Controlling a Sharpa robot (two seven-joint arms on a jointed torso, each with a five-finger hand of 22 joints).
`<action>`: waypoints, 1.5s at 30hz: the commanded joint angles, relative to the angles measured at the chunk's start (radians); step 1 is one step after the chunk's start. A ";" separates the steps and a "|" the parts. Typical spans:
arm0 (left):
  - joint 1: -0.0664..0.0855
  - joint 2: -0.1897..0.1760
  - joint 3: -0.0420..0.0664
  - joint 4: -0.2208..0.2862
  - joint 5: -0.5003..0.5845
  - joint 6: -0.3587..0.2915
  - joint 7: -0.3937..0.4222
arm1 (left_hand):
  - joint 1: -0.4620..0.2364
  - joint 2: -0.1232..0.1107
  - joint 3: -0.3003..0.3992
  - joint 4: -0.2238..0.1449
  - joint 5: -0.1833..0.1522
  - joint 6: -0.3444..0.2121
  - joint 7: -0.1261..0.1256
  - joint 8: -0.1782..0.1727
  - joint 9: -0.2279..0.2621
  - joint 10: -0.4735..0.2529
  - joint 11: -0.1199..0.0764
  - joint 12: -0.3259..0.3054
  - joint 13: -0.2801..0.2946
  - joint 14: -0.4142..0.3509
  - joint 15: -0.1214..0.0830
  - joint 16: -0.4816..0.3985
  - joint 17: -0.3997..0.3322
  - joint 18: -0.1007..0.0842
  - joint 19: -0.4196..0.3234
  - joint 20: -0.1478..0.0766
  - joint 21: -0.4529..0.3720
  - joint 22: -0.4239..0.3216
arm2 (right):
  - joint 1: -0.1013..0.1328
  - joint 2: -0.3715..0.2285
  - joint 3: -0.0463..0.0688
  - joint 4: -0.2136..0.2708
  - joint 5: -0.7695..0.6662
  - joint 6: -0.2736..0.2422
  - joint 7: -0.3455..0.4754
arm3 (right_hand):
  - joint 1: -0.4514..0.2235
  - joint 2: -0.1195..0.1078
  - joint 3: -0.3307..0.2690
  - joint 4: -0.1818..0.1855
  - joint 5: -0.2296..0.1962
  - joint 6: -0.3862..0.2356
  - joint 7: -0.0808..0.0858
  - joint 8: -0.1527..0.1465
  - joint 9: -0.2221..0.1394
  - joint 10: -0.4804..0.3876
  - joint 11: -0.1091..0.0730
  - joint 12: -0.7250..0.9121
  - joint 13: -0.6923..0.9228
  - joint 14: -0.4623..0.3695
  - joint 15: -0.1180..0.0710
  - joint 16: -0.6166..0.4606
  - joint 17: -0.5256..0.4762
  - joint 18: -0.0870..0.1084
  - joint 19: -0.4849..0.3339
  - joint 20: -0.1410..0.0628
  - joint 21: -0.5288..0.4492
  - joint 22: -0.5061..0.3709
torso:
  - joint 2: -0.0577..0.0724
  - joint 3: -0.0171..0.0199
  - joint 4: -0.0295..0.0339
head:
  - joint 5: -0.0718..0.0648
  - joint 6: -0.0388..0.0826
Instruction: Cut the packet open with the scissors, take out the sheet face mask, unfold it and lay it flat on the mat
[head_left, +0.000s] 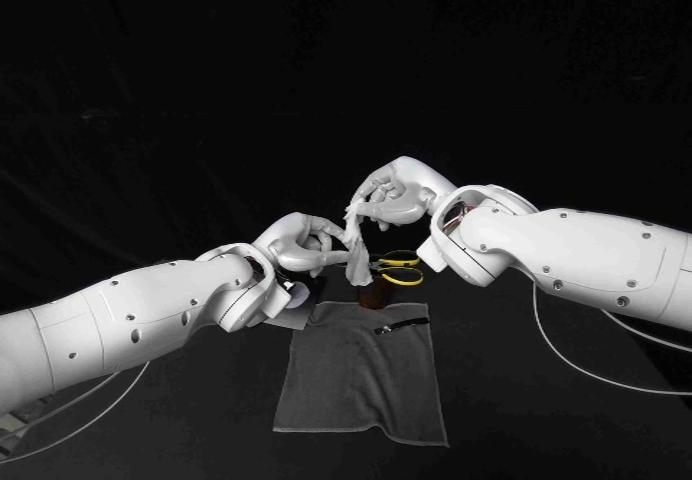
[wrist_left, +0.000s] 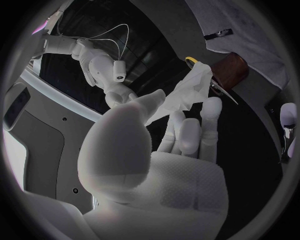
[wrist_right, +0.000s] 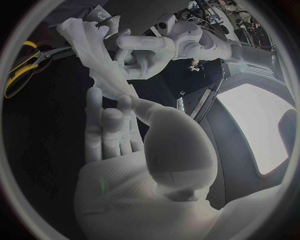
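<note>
The white sheet mask (head_left: 355, 248) hangs crumpled in a long strip above the far end of the grey mat (head_left: 361, 380). My right hand (head_left: 392, 195) pinches its upper end. My left hand (head_left: 306, 245) is still part open around it lower down, from the side. The left wrist view has the mask (wrist_left: 187, 90) between the thumb and fingers of my left hand (wrist_left: 181, 135). In the right wrist view the mask (wrist_right: 100, 65) runs from my right hand (wrist_right: 119, 130) to my left hand (wrist_right: 150, 50). The yellow-handled scissors (head_left: 398, 272) lie just past the mat on a brown object (head_left: 378, 296).
A small dark strip (head_left: 404, 323) lies on the mat's far right corner. In the left wrist view the scissors (wrist_left: 192, 60), the brown object (wrist_left: 228, 70) and the mat (wrist_left: 250, 25) lie beyond the fingers. Black table surrounds the mat.
</note>
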 joint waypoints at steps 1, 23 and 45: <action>0.000 0.000 0.001 0.002 0.004 0.018 0.024 | 0.016 0.007 -0.023 -0.003 0.002 0.014 -0.002 -0.009 0.004 -0.008 -0.002 0.008 0.001 -0.006 -0.001 0.001 0.002 0.012 -0.003 0.004 -0.005 -0.001 | 0.001 0.000 0.001 -0.002 0.000 -0.009 0.003 | -0.001 0.007 0.006 0.002 0.003 0.008 0.002 0.022 0.070 -0.002 -0.008 -0.001 0.000 0.009 0.001 0.001 0.001 0.011 0.005 -0.002 0.003 0.002 | 0.000 0.0002 -0.0001 | 0.000 0.002; 0.000 0.006 0.001 -0.004 0.020 -0.082 0.016 | 0.027 0.132 -0.078 0.090 0.001 0.219 -0.076 0.071 0.069 0.140 -0.057 0.026 0.082 0.076 -0.050 0.002 0.089 -0.002 0.077 -0.034 0.063 0.031 | 0.001 -0.017 0.001 0.038 -0.001 -0.002 0.002 | -0.003 0.007 0.008 0.001 0.003 0.009 0.002 0.022 0.070 -0.001 -0.008 -0.001 0.000 0.010 0.001 0.002 0.002 0.011 0.005 -0.002 0.004 0.002 | 0.000 0.0001 -0.0009 | 0.004 -0.002; 0.000 -0.034 0.013 0.024 0.053 -0.139 0.094 | 0.116 0.173 -0.036 0.062 0.001 0.258 -0.081 0.114 0.112 0.266 -0.078 0.005 0.156 0.116 -0.073 -0.004 0.136 -0.011 0.115 -0.058 0.098 0.050 | 0.001 -0.023 0.001 0.001 0.005 0.018 -0.005 | -0.005 0.005 0.009 0.000 0.003 0.009 0.002 0.022 0.071 0.000 -0.008 -0.002 0.000 0.009 0.001 0.000 -0.002 0.011 0.005 -0.002 0.004 0.003 | -0.001 0.0006 -0.0007 | -0.002 0.001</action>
